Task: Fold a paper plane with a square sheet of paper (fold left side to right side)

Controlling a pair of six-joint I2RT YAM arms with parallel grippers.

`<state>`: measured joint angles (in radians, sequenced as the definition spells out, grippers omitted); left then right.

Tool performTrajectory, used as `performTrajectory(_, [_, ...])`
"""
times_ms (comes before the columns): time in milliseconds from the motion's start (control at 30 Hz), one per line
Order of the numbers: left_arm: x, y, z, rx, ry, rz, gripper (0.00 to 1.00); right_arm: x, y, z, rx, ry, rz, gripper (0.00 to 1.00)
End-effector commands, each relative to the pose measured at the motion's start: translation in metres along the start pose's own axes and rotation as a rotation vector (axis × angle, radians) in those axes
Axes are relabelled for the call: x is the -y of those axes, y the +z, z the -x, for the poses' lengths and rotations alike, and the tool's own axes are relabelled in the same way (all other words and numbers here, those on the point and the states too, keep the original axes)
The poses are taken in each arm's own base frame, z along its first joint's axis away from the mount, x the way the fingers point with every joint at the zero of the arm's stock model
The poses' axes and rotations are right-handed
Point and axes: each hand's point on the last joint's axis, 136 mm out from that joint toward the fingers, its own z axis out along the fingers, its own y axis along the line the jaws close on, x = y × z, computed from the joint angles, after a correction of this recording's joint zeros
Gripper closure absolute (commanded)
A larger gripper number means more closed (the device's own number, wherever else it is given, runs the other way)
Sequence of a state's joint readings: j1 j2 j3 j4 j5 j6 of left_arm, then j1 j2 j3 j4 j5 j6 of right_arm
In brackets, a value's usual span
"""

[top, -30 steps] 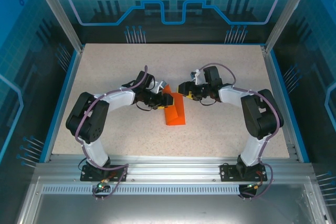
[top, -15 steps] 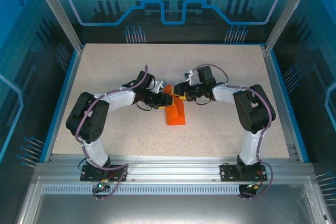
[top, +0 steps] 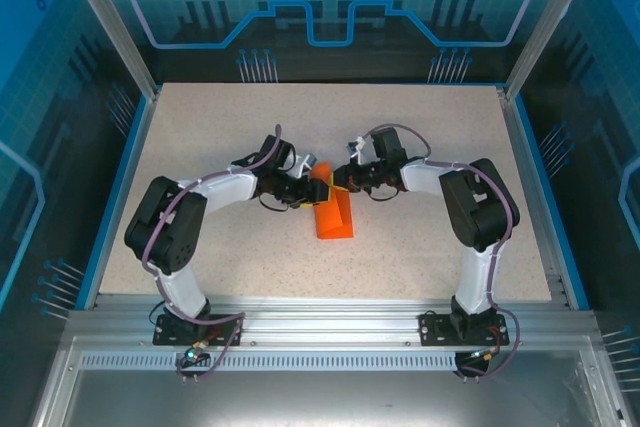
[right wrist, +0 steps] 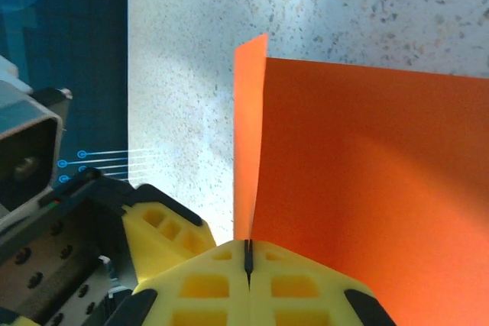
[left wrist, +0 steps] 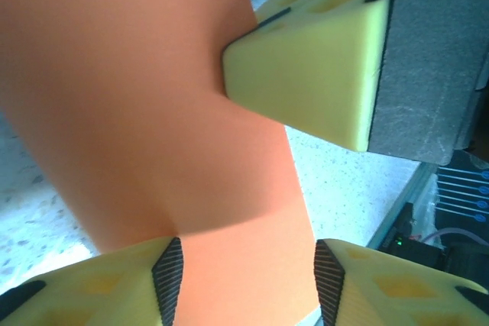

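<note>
The orange-red sheet of paper lies partly folded near the middle of the worktop, with one flap standing up off the surface. At its far end the right gripper is clenched tight on the paper's edge. Just beside it the left gripper has its jaws apart, and the paper runs through the gap.

A speckled beige tabletop is sitting inside a blue rim, with a ribbed aluminium rail running along its near edge. Slanted metal posts are rising at the far corners, framing blue-tinted panels printed with circuit lines and a gear. Soft light is falling evenly.
</note>
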<state>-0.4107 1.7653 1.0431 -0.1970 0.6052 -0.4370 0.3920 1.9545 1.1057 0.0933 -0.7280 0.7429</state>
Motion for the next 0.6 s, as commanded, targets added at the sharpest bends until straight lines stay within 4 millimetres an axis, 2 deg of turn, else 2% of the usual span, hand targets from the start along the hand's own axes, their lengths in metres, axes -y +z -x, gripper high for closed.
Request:
performTrajectory(0, [0.004, -0.025, 0.007, 0.074, 0.036, 0.096, 0.43, 0.009, -0.013, -0.003, 0.008, -0.004, -0.053, 1.00])
performTrajectory(133, [-0.015, -0.031, 0.006, 0.103, -0.041, 0.199, 0.39, 0.020, -0.016, -0.009, 0.003, 0.007, -0.086, 1.00])
performTrajectory(267, [-0.026, -0.020, 0.004, 0.088, -0.120, 0.207, 0.38, 0.030, -0.017, -0.013, 0.006, 0.022, -0.115, 1.00])
performTrajectory(400, [-0.030, -0.004, 0.003, 0.060, -0.173, 0.187, 0.38, 0.035, -0.016, -0.013, 0.006, 0.025, -0.129, 1.00])
performTrajectory(567, [-0.032, 0.007, 0.002, 0.036, -0.191, 0.189, 0.38, 0.039, -0.015, -0.012, 0.005, 0.028, -0.138, 1.00])
